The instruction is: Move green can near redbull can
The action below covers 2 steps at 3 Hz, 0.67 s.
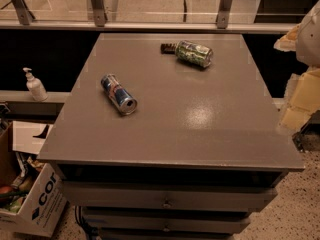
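Since the green can (194,53) is lying on its side at the far end of the cabinet top (210,134), touching a small dark bar (168,47), a nudge is likely sending it rolling. The redbull can (118,94) is lying well apart, toward the left. The gripper (305,94) is hanging beyond the right edge, away from both cans; whether it is open or closed is not showing.

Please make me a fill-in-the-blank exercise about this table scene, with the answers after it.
The green can and the redbull can both lie on their ____.
A small dark object lies right beside the ____ can.
The soap dispenser stands beyond the table's ____ edge in the picture.
The gripper is in view at the right and touches ____ of the two cans.
Answers: sides; green; left; neither.
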### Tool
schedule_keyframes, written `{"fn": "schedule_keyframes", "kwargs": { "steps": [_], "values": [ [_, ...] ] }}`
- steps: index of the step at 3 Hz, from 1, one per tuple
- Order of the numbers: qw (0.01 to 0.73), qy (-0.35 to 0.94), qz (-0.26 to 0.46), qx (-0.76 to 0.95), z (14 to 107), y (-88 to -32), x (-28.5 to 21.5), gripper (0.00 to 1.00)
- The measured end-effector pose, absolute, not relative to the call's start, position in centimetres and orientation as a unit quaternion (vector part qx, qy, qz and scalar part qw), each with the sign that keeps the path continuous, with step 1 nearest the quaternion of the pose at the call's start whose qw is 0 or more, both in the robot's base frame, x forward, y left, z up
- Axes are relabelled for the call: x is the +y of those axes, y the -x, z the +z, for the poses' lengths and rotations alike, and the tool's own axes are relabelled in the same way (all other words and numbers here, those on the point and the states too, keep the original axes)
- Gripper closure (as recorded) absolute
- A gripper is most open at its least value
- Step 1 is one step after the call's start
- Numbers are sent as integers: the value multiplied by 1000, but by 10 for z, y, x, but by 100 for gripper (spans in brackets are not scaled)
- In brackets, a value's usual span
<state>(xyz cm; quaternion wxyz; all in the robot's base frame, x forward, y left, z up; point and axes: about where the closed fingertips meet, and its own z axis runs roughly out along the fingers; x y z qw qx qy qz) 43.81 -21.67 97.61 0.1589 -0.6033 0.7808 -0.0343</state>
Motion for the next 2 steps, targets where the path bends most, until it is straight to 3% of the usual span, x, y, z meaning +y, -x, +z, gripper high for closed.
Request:
{"fn": "schedule_keyframes", "kwargs": {
  "steps": [2],
  "values": [
    [171,604,-39,777,979,-440,-214,0]
  ]
}}
